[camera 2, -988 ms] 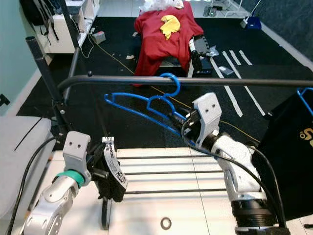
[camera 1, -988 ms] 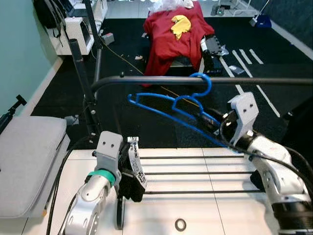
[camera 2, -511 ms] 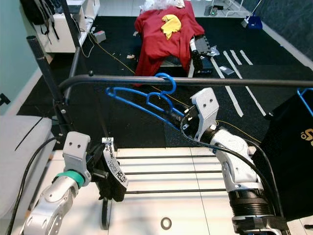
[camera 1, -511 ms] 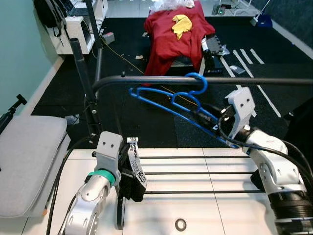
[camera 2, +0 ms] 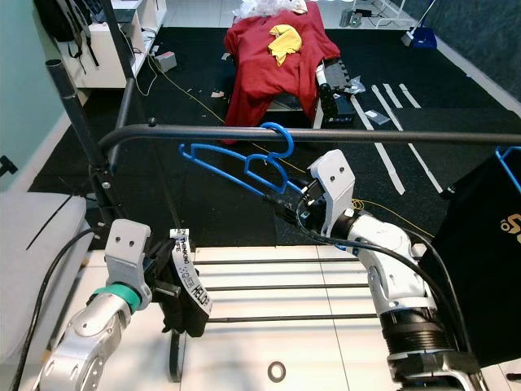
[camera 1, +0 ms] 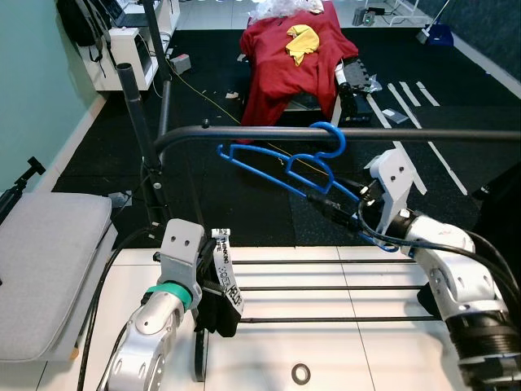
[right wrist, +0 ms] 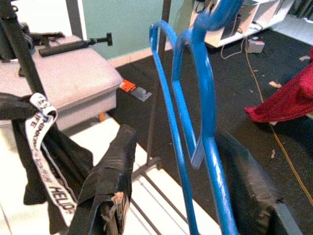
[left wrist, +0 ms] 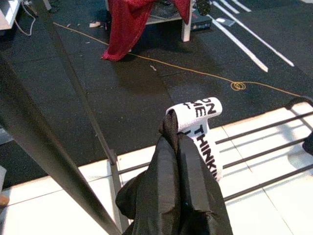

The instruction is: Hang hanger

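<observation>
At the centre right of the frame, the right gripper (camera 1: 332, 204) is open around the blue hanger (camera 1: 285, 161), its fingers apart on either side of it. The hanger's hook (camera 1: 332, 138) is sitting over the black rail (camera 1: 244, 132), tilted. At the lower left, the left gripper (camera 1: 213, 303) is pinching a black garment (left wrist: 171, 196) with a white printed tag (left wrist: 200, 132), fingers together on it.

Hanger (camera 1: 285, 160) hooked on rail (camera 1: 423, 134), above rack (camera 1: 326, 289), claws below.
</observation>
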You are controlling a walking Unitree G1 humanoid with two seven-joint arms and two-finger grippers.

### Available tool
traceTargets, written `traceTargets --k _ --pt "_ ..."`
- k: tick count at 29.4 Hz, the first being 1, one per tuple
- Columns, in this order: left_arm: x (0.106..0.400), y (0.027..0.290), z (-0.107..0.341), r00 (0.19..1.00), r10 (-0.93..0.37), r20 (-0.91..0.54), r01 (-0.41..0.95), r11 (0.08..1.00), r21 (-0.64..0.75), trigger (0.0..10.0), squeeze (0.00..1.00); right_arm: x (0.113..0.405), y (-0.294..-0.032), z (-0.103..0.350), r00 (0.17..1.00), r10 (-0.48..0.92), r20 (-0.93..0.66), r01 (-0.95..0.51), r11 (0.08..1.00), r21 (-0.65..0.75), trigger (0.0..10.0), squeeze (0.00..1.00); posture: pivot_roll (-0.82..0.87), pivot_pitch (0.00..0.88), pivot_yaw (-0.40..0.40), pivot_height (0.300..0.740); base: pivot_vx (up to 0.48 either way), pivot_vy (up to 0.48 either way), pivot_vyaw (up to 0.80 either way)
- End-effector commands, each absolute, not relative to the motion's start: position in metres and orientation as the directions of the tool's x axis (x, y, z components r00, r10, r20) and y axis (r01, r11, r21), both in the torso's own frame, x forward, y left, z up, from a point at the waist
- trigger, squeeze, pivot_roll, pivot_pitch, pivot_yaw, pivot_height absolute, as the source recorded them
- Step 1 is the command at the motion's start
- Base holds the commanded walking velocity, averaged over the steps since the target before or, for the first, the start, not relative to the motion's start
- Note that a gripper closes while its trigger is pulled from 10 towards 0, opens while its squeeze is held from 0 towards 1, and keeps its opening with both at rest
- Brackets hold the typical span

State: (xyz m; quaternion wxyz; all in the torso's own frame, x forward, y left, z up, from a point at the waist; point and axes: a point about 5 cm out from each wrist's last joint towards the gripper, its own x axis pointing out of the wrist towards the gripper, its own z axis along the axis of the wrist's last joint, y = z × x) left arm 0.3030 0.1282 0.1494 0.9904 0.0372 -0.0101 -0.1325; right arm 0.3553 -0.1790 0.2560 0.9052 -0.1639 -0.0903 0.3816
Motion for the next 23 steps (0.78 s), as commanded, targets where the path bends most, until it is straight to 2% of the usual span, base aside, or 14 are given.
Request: traceTargets --k 1,10,11,12,13,14,15,17,18,20,21,23 --pt "0.299 0.128 0.146 0.966 -0.260 0.002 0.259 0.963 0.075 10.0 0.00 0.358 -0.180 0.259 0.679 0.734 0.015 -0.669 0.626 -0.400 10.0 0.00 -0.18 0.159 0.054 0.740 0.000 0.000 0.00" --pt "0.298 0.127 0.145 0.968 -0.252 0.002 0.251 0.966 0.068 10.0 0.00 0.365 -0.179 0.266 0.665 0.747 -0.001 -0.681 0.606 -0.412 10.0 0.00 -0.18 0.166 0.042 0.740 0.000 0.000 0.00" --pt "0.298 0.128 0.145 0.969 -0.249 0.001 0.248 0.966 0.066 10.0 0.00 0.367 -0.179 0.264 0.665 0.747 -0.011 -0.686 0.605 -0.404 9.0 0.00 -0.18 0.166 0.042 0.740 0.000 0.000 0.00" --pt "0.298 0.128 0.145 0.969 -0.249 0.001 0.248 0.966 0.066 10.0 0.00 0.367 -0.179 0.264 0.665 0.747 -0.011 -0.686 0.605 -0.404 9.0 0.00 -0.18 0.166 0.042 0.740 0.000 0.000 0.00" --pt "0.297 0.128 0.144 0.969 -0.246 0.000 0.245 0.967 0.065 10.0 0.00 0.370 -0.180 0.260 0.671 0.741 -0.026 -0.690 0.611 -0.388 7.1 0.00 -0.18 0.171 0.041 0.740 0.000 0.000 0.00" --pt "0.297 0.128 0.144 0.969 -0.246 0.000 0.245 0.967 0.065 10.0 0.00 0.370 -0.180 0.260 0.671 0.741 -0.026 -0.690 0.611 -0.388 7.1 0.00 -0.18 0.171 0.041 0.740 0.000 0.000 0.00" --pt "0.297 0.129 0.144 0.970 -0.244 -0.001 0.244 0.968 0.065 10.0 0.00 0.374 -0.180 0.256 0.681 0.732 -0.040 -0.690 0.621 -0.372 4.4 0.00 -0.18 0.173 0.044 0.740 0.000 0.000 0.00" --pt "0.297 0.129 0.144 0.970 -0.244 -0.001 0.244 0.968 0.065 10.0 0.00 0.374 -0.180 0.256 0.681 0.732 -0.040 -0.690 0.621 -0.372 4.4 0.00 -0.18 0.173 0.044 0.740 0.000 0.000 0.00" --pt "0.297 0.128 0.144 0.970 -0.245 -0.002 0.245 0.967 0.066 10.0 0.00 0.378 -0.180 0.252 0.693 0.719 -0.053 -0.685 0.634 -0.360 0.6 0.00 -0.17 0.173 0.047 0.740 0.000 0.000 0.00" --pt "0.297 0.128 0.144 0.970 -0.245 -0.002 0.245 0.967 0.066 10.0 0.00 0.378 -0.180 0.252 0.693 0.719 -0.053 -0.685 0.634 -0.360 0.6 0.00 -0.17 0.173 0.047 0.740 0.000 0.000 0.00" --pt "0.298 0.128 0.145 0.969 -0.246 -0.001 0.245 0.967 0.067 10.0 0.00 0.382 -0.179 0.250 0.699 0.713 -0.060 -0.683 0.641 -0.350 0.0 0.00 -0.17 0.172 0.047 0.740 0.000 0.000 0.00" --pt "0.298 0.129 0.145 0.970 -0.245 0.000 0.244 0.967 0.068 10.0 0.00 0.385 -0.177 0.251 0.702 0.710 -0.057 -0.682 0.646 -0.344 0.0 0.00 -0.16 0.171 0.046 0.740 0.000 0.000 0.00"
